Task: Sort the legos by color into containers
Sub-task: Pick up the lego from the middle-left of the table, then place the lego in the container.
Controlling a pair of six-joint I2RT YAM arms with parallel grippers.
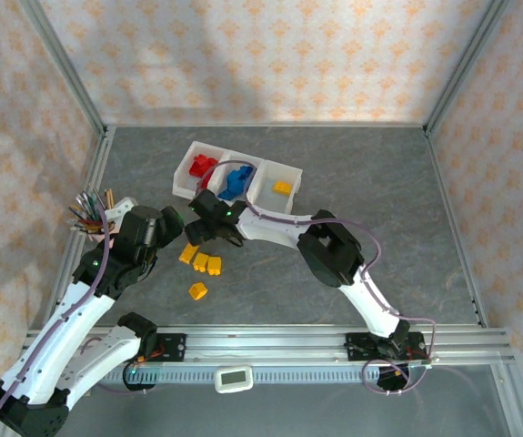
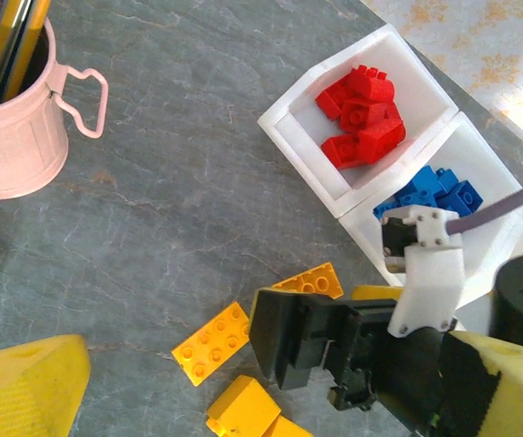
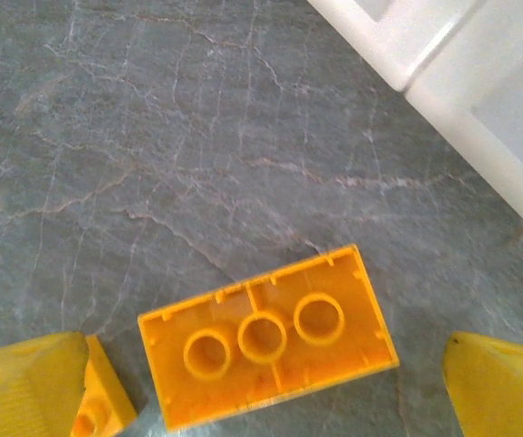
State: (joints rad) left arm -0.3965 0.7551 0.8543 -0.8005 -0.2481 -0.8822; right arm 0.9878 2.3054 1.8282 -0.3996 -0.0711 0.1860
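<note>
The three-bin white tray (image 1: 181,184) holds red legos (image 1: 202,166) on the left, blue legos (image 1: 235,180) in the middle and one yellow lego (image 1: 283,188) on the right. Several yellow legos (image 1: 202,263) lie on the table in front of it. My right gripper (image 3: 266,391) is open and low over an upside-down yellow brick (image 3: 266,350), with one fingertip (image 3: 25,387) on each side of it. In the left wrist view that same brick (image 2: 311,280) peeks out from under the right gripper (image 2: 288,350). My left gripper (image 2: 261,401) hangs open just left of it, holding nothing.
A pink cup (image 2: 15,137) of pencils (image 1: 88,214) stands at the left, close to the left arm. A studded yellow plate (image 2: 211,343) and a yellow block (image 2: 243,410) lie beside the right gripper. Another yellow brick (image 1: 197,291) sits nearer the front rail.
</note>
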